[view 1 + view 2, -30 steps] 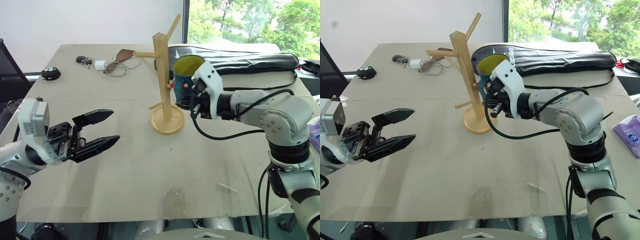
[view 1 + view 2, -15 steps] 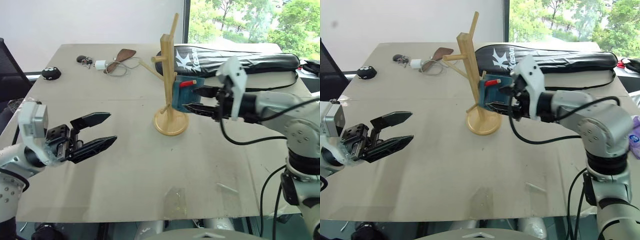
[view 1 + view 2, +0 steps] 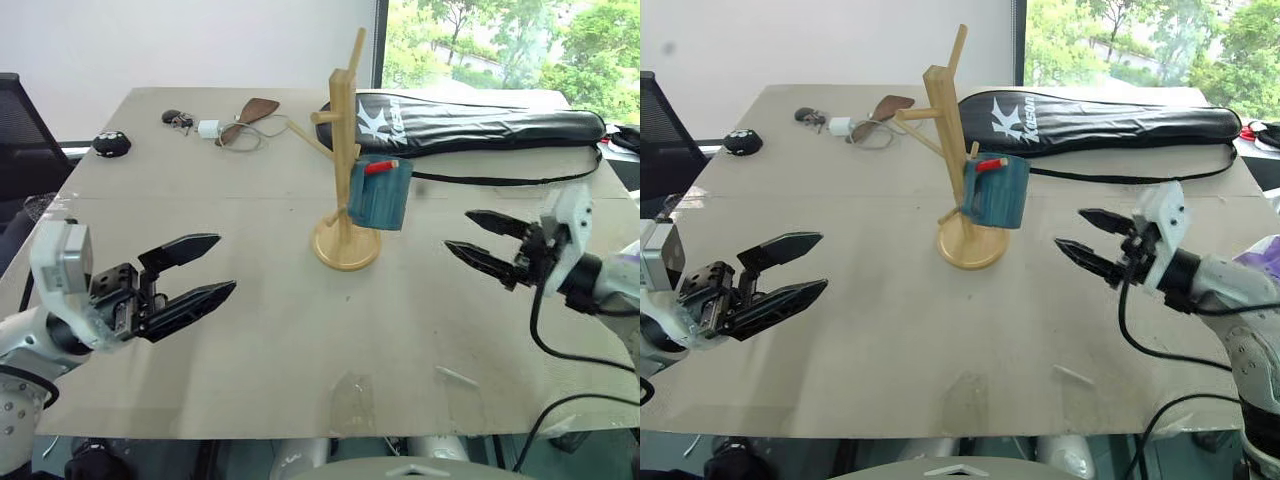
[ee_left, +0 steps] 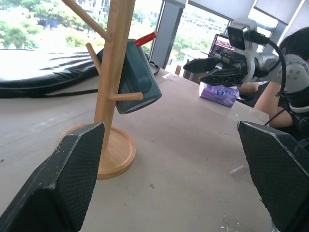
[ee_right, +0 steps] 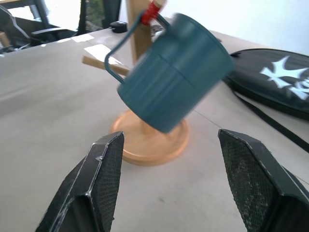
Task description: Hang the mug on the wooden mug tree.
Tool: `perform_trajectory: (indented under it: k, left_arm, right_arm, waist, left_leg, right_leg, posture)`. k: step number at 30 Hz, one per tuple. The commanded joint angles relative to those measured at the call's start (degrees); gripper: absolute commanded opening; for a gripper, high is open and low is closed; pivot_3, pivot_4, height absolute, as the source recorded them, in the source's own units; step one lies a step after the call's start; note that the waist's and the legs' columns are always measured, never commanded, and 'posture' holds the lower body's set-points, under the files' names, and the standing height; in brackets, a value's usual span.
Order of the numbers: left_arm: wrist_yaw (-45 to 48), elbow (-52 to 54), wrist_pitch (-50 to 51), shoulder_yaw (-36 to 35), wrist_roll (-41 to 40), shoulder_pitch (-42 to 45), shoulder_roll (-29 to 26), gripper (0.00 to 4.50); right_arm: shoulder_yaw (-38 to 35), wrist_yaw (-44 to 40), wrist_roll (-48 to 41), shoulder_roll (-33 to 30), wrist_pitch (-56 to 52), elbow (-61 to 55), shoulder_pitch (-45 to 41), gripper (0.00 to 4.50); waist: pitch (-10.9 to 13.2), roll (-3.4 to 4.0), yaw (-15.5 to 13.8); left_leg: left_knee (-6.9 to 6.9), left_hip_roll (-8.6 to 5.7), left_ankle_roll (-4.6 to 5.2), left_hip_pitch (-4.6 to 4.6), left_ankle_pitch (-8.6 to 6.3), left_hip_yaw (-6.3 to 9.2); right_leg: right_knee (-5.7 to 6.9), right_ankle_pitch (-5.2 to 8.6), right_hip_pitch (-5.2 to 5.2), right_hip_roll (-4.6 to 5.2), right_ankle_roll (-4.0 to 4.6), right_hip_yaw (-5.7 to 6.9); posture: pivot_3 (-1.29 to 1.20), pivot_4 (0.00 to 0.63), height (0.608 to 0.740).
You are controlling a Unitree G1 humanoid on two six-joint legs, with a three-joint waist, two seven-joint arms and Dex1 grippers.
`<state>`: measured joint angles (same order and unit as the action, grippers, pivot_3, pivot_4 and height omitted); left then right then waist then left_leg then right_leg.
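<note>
teal mug hanging on wooden mug tree, both grippers' fingers apart, empty, left gripper, right gripper

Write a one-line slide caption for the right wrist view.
Teal mug hangs tilted by its handle on the wooden mug tree, seen between the open right gripper.

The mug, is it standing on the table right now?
No, the mug hangs by its handle from a red-tipped peg of the wooden mug tree, above the table.
</note>
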<state>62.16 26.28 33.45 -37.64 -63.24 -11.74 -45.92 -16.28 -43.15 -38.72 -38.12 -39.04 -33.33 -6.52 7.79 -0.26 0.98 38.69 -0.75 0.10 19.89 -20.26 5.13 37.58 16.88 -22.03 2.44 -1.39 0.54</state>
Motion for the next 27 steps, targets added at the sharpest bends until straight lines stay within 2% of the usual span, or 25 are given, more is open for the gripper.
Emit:
perform_trajectory:
  k: [1,4,11,22,25,27]
  left_arm:
    - [-0.9,1.8,-0.1,-1.3,-1.7,-0.2,0.5,4.50]
    - [-1.2,1.7,-0.8,-1.3,-1.7,0.4,1.2,4.50]
    - [-4.4,2.5,-1.3,-1.2,-3.7,1.9,3.7,4.50]
    - [-7.0,3.5,-2.1,0.6,-3.6,2.6,6.3,4.50]
    - [-7.0,3.8,-2.1,1.8,-1.6,1.5,6.1,4.50]
    - [-7.9,4.1,-2.7,3.9,3.2,-1.1,6.1,4.50]
  right_arm:
    - [-3.3,-2.3,2.8,0.5,7.7,2.3,5.2,3.08]
    - [-4.8,-3.3,4.4,0.8,11.0,5.6,9.4,3.08]
    - [-6.1,-4.8,5.7,0.9,16.2,9.5,12.9,3.08]
    - [-5.5,-5.6,6.8,0.8,20.2,13.2,12.9,3.08]
    - [-5.5,-5.9,7.4,0.5,20.9,13.8,13.3,3.08]
    - [-5.9,-6.9,8.7,-0.1,22.5,14.9,14.7,3.08]
  waist:
    - [0.0,0.00,-0.1]
    - [0.0,0.03,-0.2]
    - [0.0,0.06,-0.3]
    - [0.0,0.06,-0.4]
    - [0.0,0.06,-0.4]
    - [0.0,0.07,-0.3]
  left_leg:
    - [0.00,0.00,0.00,0.00,0.00,0.00]
    - [0.04,0.00,0.00,-0.04,0.00,-0.04]
    - [0.10,0.00,0.00,-0.18,0.00,0.03]
    - [0.18,0.00,0.00,-0.17,0.00,0.02]
    - [0.19,0.00,0.00,-0.17,0.00,0.03]
    - [0.19,0.00,0.00,-0.17,0.00,0.02]
  right_leg:
    - [0.01,0.00,0.01,0.00,0.00,0.00]
    - [0.04,0.00,0.04,-0.01,0.00,-0.04]
    - [0.02,0.00,0.28,-0.02,0.00,0.01]
    - [0.03,0.00,0.30,-0.03,0.00,0.01]
    - [0.04,0.00,0.31,-0.03,0.00,0.02]
    - [0.03,0.00,0.32,-0.03,0.00,0.01]
  posture:
    - [0.00,0.150,0.740]
    - [0.00,0.150,0.740]
    - [0.00,0.150,0.740]
    - [0.00,0.150,0.740]
    - [0.00,0.150,0.740]
    - [0.00,0.150,0.740]
